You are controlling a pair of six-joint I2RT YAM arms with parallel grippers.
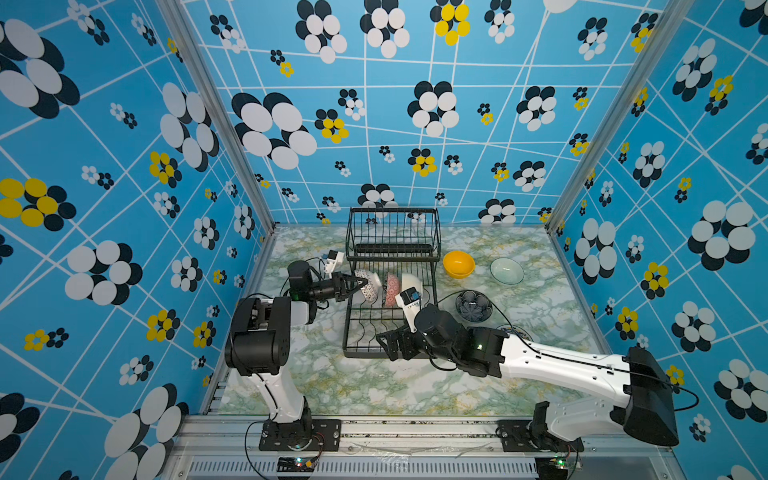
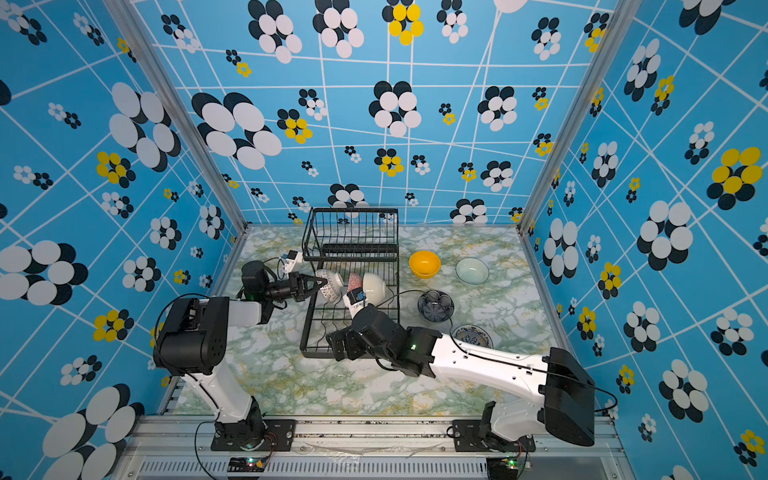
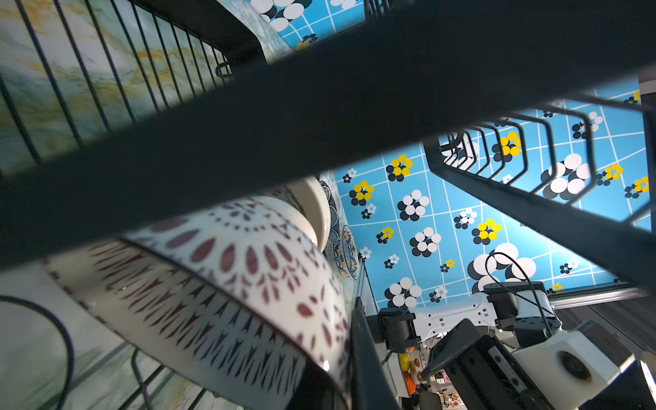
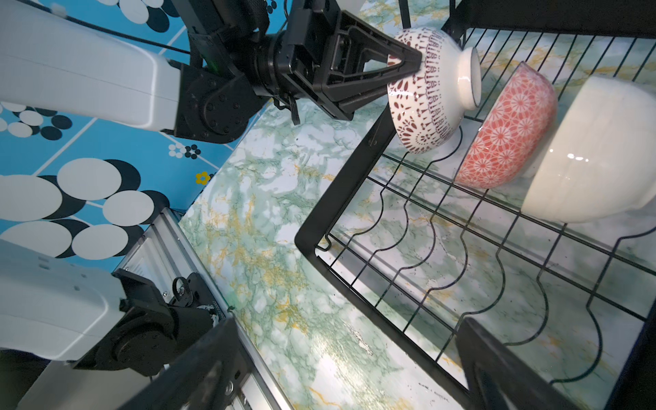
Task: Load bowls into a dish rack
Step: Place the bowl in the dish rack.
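- At the left rail of the dish rack, low in its lower tray, the left claw is pressed together on the rim of the dark-on-white patterned bowl, reaching in from the rack's left side.
- That bowl stands on edge and tilted, mouth toward the claw and foot ring toward the rest of the row. Its lower edge is down at the wavy divider wires, but I cannot tell whether it bears on them.
- Letting go would, I judge, call for a pull-back leftward along the claw's own line, away from the row.
- Just beside it leans the pink-red bowl, then the cream-white bowl, all three tipped the same way.
- The right claw is spread and empty, hanging over the tray's near end.
- Right of the rack on the tabletop sit the yellow bowl, the clear glass bowl, the dark navy bowl and the blue-yellow patterned bowl. All four are nearer the right arm, which half hides the last.
- The bowls in the rack look like glossy glazed ceramic, round and smooth. The rack is thin black wire, and the tabletop has a green-gold marble print.
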